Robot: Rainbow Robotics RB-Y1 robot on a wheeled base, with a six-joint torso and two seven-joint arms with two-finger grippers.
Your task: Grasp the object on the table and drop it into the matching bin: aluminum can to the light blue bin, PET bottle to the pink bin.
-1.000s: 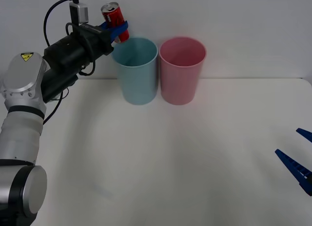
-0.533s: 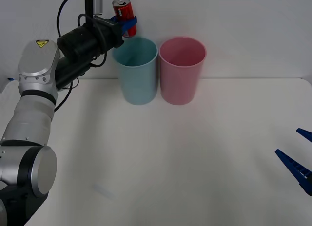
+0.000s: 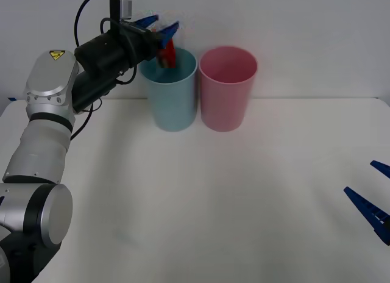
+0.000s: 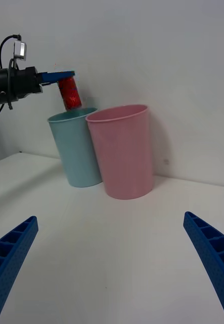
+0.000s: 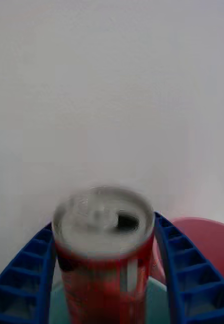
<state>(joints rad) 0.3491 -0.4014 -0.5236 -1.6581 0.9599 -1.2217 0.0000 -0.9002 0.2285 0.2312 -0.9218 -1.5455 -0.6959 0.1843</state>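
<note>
Can: red with a silver top, blurred in the front view, upright between the left fingers, its lower end at the rim of the blue bin; in the right wrist view it stands just above that rim; in the left wrist view it shows its top and pull tab.
Left gripper: raised over the blue bin's mouth, fingers spread apart with the can between them; from its own wrist view the ribbed blue fingers flank the can closely, and whether they touch it cannot be told.
Blue bin: upright near the table's far edge, touching or just beside the pink bin.
Pink bin: upright, on the blue bin's right.
Right gripper: raised over the table's right edge, well apart from the bins, fingers wide apart, holding nothing.
Table: white.
</note>
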